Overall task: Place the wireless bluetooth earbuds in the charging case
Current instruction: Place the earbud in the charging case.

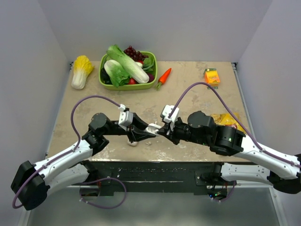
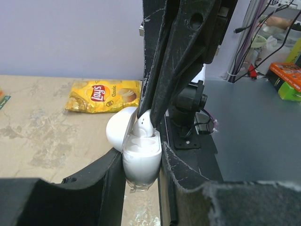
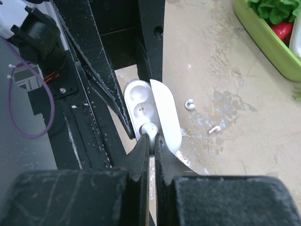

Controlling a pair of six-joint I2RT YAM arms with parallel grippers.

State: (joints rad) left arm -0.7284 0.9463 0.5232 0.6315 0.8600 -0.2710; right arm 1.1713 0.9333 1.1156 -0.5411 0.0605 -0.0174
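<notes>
My left gripper (image 2: 141, 157) is shut on the cream-white charging case (image 2: 140, 162) and holds it upright above the table, with its lid (image 2: 118, 128) hinged open. My right gripper (image 3: 151, 141) is shut on one white earbud (image 3: 150, 129) and holds it at the case's near hollow; the earbud's head touches the case top in the left wrist view (image 2: 145, 125). The far hollow (image 3: 141, 110) is bare. Two loose earbuds (image 3: 189, 104) (image 3: 214, 129) lie on the table beyond the case. In the top view both grippers meet at the case (image 1: 152, 127) near the table's front edge.
A green basket (image 1: 127, 86) of vegetables stands at the back, with a carrot (image 1: 163, 76) beside it and a napa cabbage (image 1: 81, 70) to its left. An orange carton (image 1: 212, 76) is at the back right. A yellow chips bag (image 2: 104, 95) lies on the right.
</notes>
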